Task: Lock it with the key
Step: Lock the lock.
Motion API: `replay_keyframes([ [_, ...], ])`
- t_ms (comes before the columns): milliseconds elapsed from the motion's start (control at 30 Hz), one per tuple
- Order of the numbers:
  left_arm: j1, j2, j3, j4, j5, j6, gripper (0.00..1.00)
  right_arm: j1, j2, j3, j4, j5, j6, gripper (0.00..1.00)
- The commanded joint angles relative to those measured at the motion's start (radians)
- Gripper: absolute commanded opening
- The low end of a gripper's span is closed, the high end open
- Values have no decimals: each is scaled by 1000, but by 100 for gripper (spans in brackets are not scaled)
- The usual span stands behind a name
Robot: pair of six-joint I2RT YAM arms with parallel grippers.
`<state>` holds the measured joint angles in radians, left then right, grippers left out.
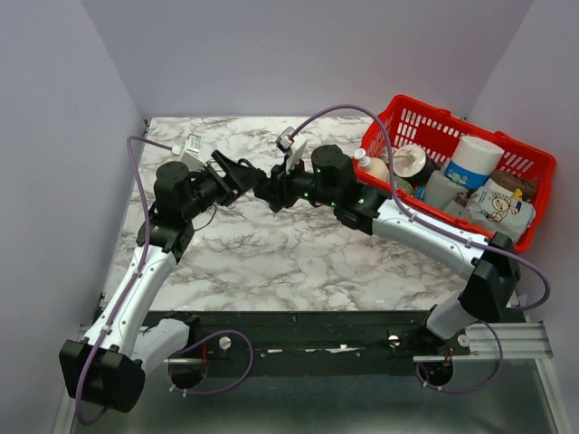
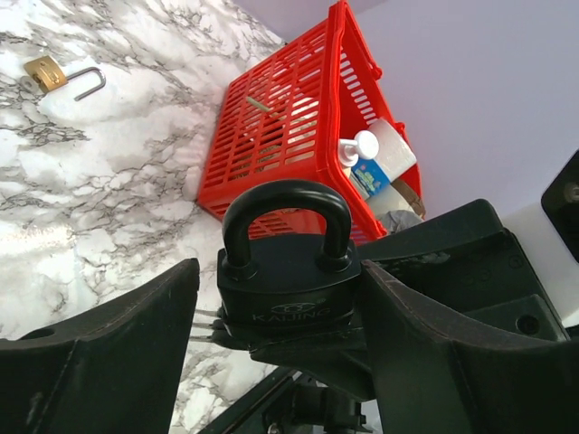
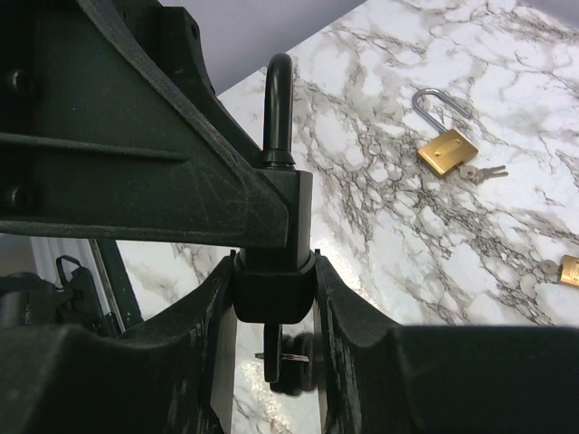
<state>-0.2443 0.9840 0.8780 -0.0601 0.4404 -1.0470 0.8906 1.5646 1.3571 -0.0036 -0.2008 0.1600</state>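
The black padlock (image 2: 288, 287) is held in the air above the counter (image 1: 298, 262), between the two arms; the right gripper (image 3: 274, 276) pinches the lower part of its body from both sides, shackle pointing out past the fingertips. The left gripper (image 2: 276, 271) stands spread around the same body; in its own view one finger is clear of the lock with a gap showing, and the other looks close against it. The shackle seems seated in both holes; we cannot tell whether it is latched. Under the body, in the right wrist view, the key (image 3: 285, 357) seems to stick out, though it is blurred.

We judge the step in hand to be closing the left gripper on the lock's body, so that the right can let go and regrip. To do it well, we hold the right grip firm so the body cannot twist; we bring the left fingers onto the lock's body, not the key; we close gently and hold the body steady before the right opens, without side pull that could lever the lock loose. The brass padlock (image 3: 447, 150) on the counter lies well apart.
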Motion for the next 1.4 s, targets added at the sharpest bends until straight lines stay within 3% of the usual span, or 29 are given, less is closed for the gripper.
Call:
replay_keyframes([
  [0, -7, -13, -28, 55, -15, -51, 74, 19, 14, 68, 137, 41, 12, 1],
  [100, -15, -10, -33, 55, -22, -58, 72, 21, 29, 79, 139, 51, 19, 1],
  [167, -15, -7, -36, 54, -26, -58, 64, 19, 32, 82, 139, 46, 22, 1],
  [300, -15, -18, -50, 55, -37, -48, 36, 21, 29, 74, 139, 28, 26, 1],
  [333, -15, -19, -51, 55, -35, -51, 25, 21, 28, 73, 136, 20, 27, 4],
  [367, -15, -22, -53, 55, -32, -50, 19, 19, 25, 71, 125, 9, 27, 11],
  [400, -13, -22, -50, 55, -38, -45, 13, 21, 22, 70, 117, 6, 27, 34],
  [433, -12, -25, -47, 40, -45, -32, 3, 19, 18, 68, 107, 6, 24, 45],
  [467, -9, -31, -44, 33, -49, -30, 0, 21, 15, 69, 78, 8, 16, 53],
  [533, 3, -38, -39, 23, -49, -33, 0, 10, 0, 71, 41, -2, -8, 59],
  [833, 10, -45, -10, 23, -52, -54, 0, -12, -70, 1, -64, -75, -97, 51],
  [1367, 17, -39, -16, 55, -19, -94, 0, -12, -38, -26, -113, -126, -91, 50],
])
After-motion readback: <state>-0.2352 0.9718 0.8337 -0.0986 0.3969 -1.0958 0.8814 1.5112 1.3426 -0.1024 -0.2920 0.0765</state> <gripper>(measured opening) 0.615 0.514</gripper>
